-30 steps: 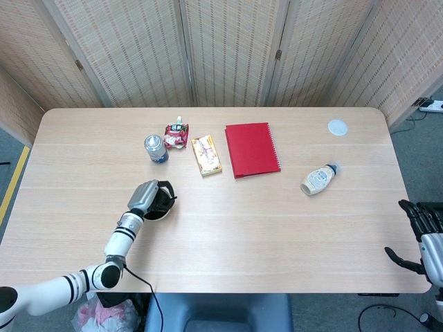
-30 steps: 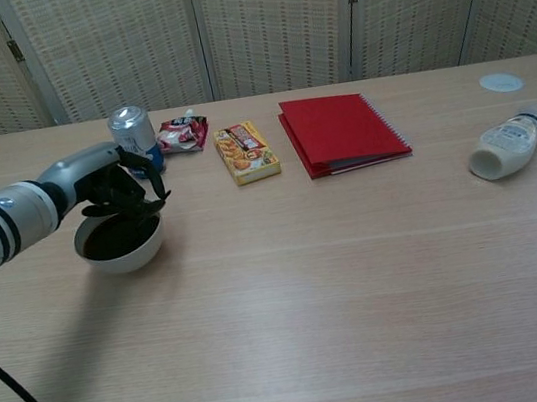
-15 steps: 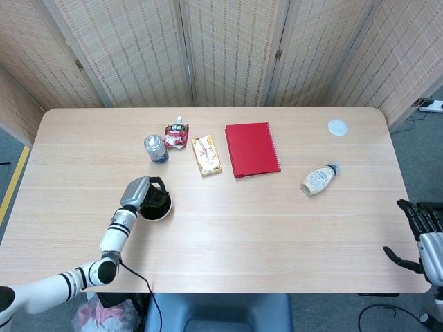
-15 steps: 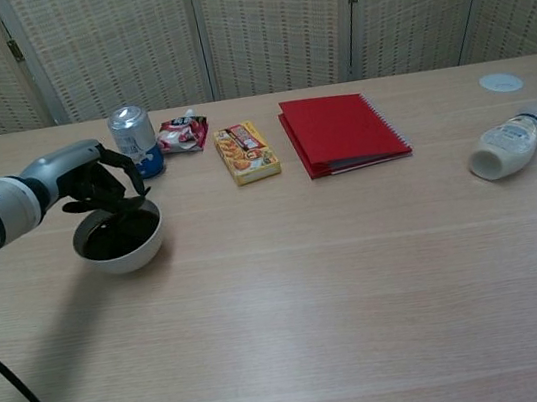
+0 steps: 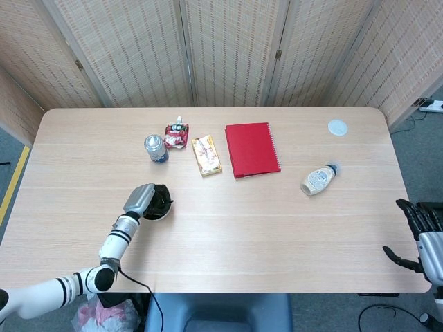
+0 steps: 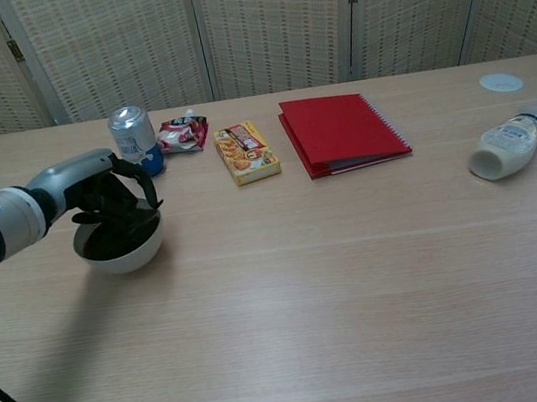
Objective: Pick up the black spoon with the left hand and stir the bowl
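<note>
Bowl, can, notebook on table

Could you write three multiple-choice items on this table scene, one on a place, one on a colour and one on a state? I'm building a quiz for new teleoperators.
1. Where is the left hand?
A. over the white bowl with dark contents
B. on the red notebook
C. beside the white squeeze bottle

2. What colour is the spiral-bound notebook?
A. blue
B. red
C. green

3. How does the white squeeze bottle stand?
A. upright
B. lying on its side
C. held in the right hand

Answers:
1. A: the left hand hangs over the white bowl with dark contents, its dark fingers reaching down into it.
2. B: the spiral-bound notebook is plain red.
3. B: the white squeeze bottle lies on its side on the wooden table, while the right hand waits off the table's edge, holding nothing.
</note>
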{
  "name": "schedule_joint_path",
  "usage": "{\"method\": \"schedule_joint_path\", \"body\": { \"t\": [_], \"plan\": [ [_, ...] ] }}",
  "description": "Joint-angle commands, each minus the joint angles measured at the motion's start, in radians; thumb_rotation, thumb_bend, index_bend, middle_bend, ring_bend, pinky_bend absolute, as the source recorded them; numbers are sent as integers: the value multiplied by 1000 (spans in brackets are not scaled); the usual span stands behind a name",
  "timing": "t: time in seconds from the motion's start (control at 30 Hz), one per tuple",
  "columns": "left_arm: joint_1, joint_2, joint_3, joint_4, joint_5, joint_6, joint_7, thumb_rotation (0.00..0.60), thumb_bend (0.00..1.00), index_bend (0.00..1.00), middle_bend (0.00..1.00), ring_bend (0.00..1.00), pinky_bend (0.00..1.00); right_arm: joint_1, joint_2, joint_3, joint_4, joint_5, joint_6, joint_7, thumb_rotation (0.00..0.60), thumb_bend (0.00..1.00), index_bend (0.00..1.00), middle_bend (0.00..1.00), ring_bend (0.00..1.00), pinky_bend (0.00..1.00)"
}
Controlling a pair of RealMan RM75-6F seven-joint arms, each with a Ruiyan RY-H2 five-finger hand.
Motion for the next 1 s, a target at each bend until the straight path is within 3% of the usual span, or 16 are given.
{"method": "schedule_joint_path", "body": {
  "t": [0.03, 0.43, 1.0],
  "plan": [
    [-13, -14, -6, 11, -4, -5, 7, 600, 506, 697, 942, 881, 1000, -1, 1, 0, -1, 1, 2, 1, 600, 126, 0, 90, 142, 79],
    [-51, -53, -37, 114, -51, -16, 24, 600, 506, 698, 942, 879, 1000, -9, 4, -1, -6, 4, 8, -1, 600, 126, 0, 90, 142, 79],
    [15, 29, 17, -19, 24, 6, -10, 600, 505, 696, 942, 880, 1000, 4, 5, 0, -16, -4, -5, -15, 600, 126, 0, 90, 142, 79]
  ]
}}
